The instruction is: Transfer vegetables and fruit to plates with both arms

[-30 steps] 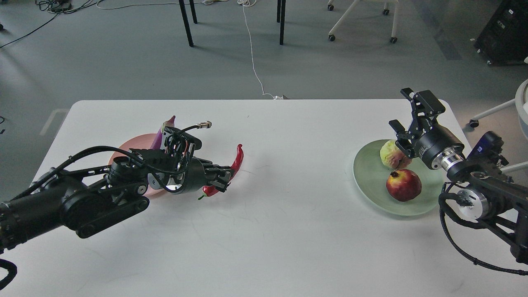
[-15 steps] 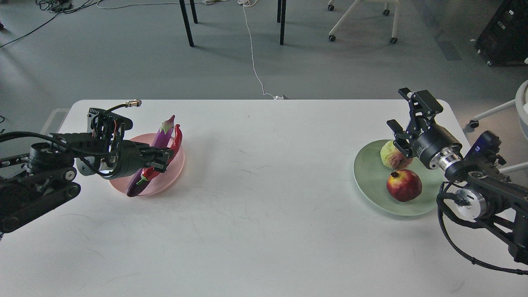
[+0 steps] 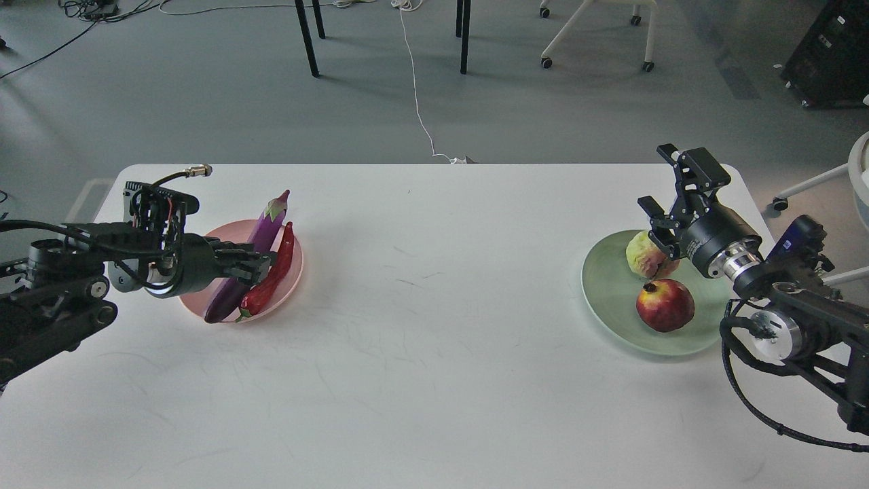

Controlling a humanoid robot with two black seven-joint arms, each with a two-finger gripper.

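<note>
The purple eggplant [image 3: 261, 231] and the red chili pepper [image 3: 275, 268] lie side by side on the pink plate [image 3: 288, 292] at the table's left. My left gripper [image 3: 254, 266] is low over the plate, fingers open just left of the chili and across the eggplant's lower half, holding nothing. The pomegranate [image 3: 665, 305] and the bumpy yellow-green fruit [image 3: 641, 255] sit on the green plate [image 3: 607, 299] at the right. My right gripper [image 3: 657, 180] is open and empty, raised above and behind the bumpy fruit.
The white table [image 3: 434, 353] spans the view, its far edge near the top third. Beyond it are grey floor, a white cable [image 3: 417, 102], black table legs [image 3: 305, 37] and a white chair base [image 3: 597, 34].
My left gripper carried the chili from the table's middle-left to the pink plate, let it go beside the eggplant and drew back left. The right arm hardly moved.
</note>
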